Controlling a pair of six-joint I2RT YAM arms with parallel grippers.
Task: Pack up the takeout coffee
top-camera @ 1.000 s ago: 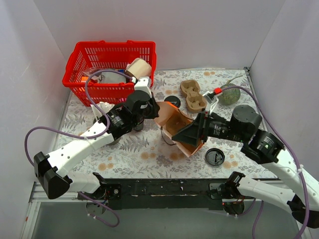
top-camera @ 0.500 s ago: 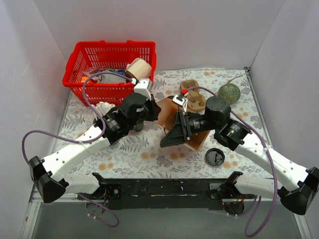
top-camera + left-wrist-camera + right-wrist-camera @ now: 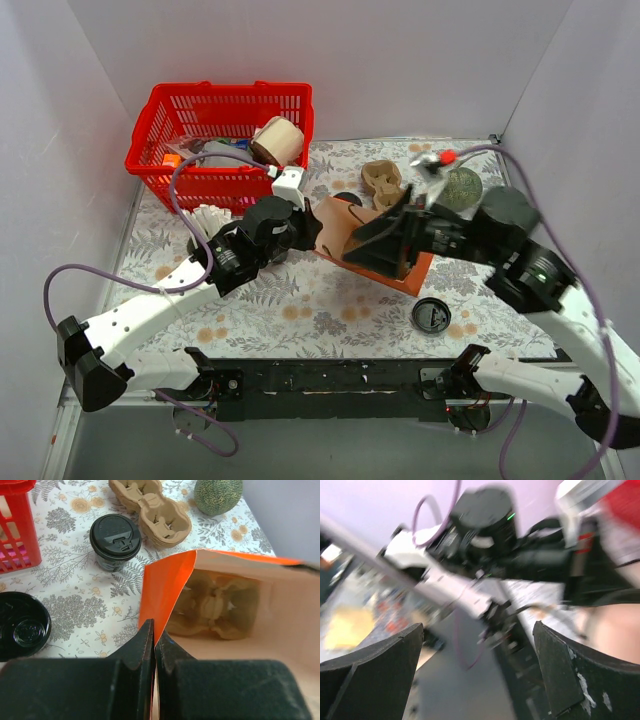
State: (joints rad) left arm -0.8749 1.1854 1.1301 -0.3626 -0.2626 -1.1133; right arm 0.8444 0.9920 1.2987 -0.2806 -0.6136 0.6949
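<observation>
The takeout coffee, a small open black cup with a dark inside, stands at the left edge of the left wrist view; in the top view the left arm hides it. My left gripper is shut on the edge of an orange paper bag. The bag's mouth is open, and a cardboard carrier lies inside. My right gripper is open and empty over the bag's right side. The right wrist view is blurred.
A lidded black cup stands beyond the bag. A cardboard cup carrier and a green ball are at the back. A red basket is back left, a grey cup of white sticks is beside it, and a flat black lid is front right.
My right arm has risen a little, and its gripper now sits over the bag's right side. The bag has tipped flatter. My left gripper keeps its hold on the bag.
</observation>
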